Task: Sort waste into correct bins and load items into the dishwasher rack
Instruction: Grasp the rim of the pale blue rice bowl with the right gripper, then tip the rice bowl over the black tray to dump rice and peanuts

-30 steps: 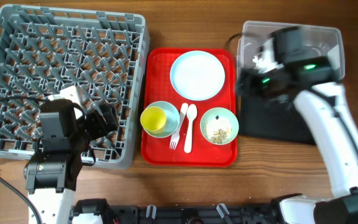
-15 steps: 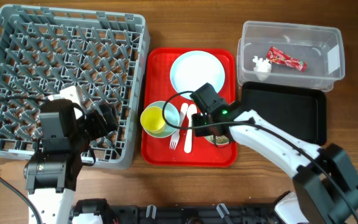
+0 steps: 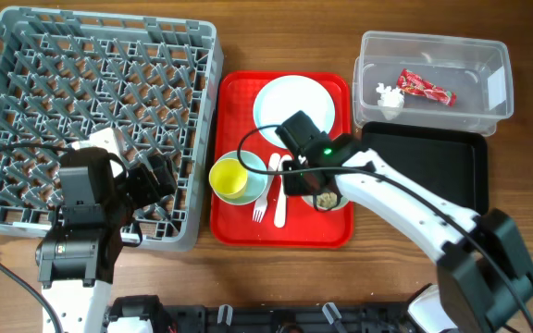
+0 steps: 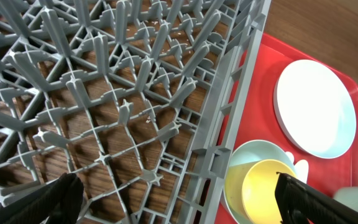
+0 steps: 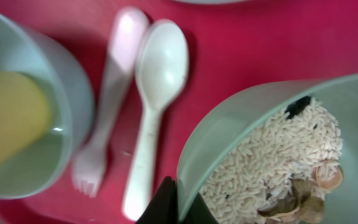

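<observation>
My right gripper (image 5: 178,205) is shut on the left rim of the pale green bowl (image 5: 229,124), which holds rice-like crumbs (image 5: 272,168) and brown scraps. From overhead, the right gripper (image 3: 311,185) covers the left side of that bowl (image 3: 334,198) on the red tray. The white fork (image 5: 107,112) and spoon (image 5: 157,93) lie just left of it. A yellow cup (image 3: 229,177) sits in the pale blue bowl (image 3: 254,163); the blue plate (image 3: 294,111) lies behind. My left gripper (image 4: 179,199) hangs open over the grey rack's (image 4: 104,93) right wall.
The red serving tray (image 3: 239,227) lies between the rack (image 3: 91,92) and the bins. A clear tub (image 3: 433,55) at the back right holds the red wrapper (image 3: 426,88) and a white tissue (image 3: 389,95). The black tray (image 3: 433,171) lies in front of it.
My right arm swung from the clear tub down to the red tray, and its jaws closed on the green bowl's rim. The left arm has not moved.
</observation>
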Action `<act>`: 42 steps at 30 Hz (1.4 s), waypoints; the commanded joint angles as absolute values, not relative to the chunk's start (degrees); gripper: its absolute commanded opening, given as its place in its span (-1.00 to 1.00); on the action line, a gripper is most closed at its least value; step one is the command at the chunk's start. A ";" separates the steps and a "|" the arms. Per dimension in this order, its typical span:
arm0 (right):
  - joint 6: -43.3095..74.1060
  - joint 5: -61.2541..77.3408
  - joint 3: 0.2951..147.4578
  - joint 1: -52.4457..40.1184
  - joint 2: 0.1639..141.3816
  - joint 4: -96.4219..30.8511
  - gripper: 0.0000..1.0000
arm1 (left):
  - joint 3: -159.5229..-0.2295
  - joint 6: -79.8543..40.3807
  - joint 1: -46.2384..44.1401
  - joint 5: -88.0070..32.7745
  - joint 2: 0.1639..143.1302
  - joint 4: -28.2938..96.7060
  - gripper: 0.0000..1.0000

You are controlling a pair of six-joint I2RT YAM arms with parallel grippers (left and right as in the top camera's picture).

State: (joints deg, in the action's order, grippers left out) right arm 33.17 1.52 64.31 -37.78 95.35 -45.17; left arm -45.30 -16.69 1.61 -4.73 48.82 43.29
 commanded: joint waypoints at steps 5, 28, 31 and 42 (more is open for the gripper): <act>30.15 3.05 69.34 -27.35 84.44 -50.24 -0.91 | -46.41 -16.99 1.61 -4.62 48.82 43.16 1.00; 7.14 89.62 62.87 28.27 106.24 -47.16 -0.91 | -46.41 -16.99 1.61 -4.62 48.86 43.16 1.00; 9.32 92.97 62.87 28.53 107.04 -46.92 -0.91 | -46.41 -16.99 1.61 -4.62 48.86 43.16 1.00; 12.19 92.97 62.87 31.00 107.04 -46.30 -0.91 | -46.41 -16.99 1.61 -4.62 48.86 43.16 1.00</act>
State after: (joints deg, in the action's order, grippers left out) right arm 11.53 89.32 63.22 30.59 106.06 -46.70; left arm -45.30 -16.69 1.61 -4.73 48.82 43.31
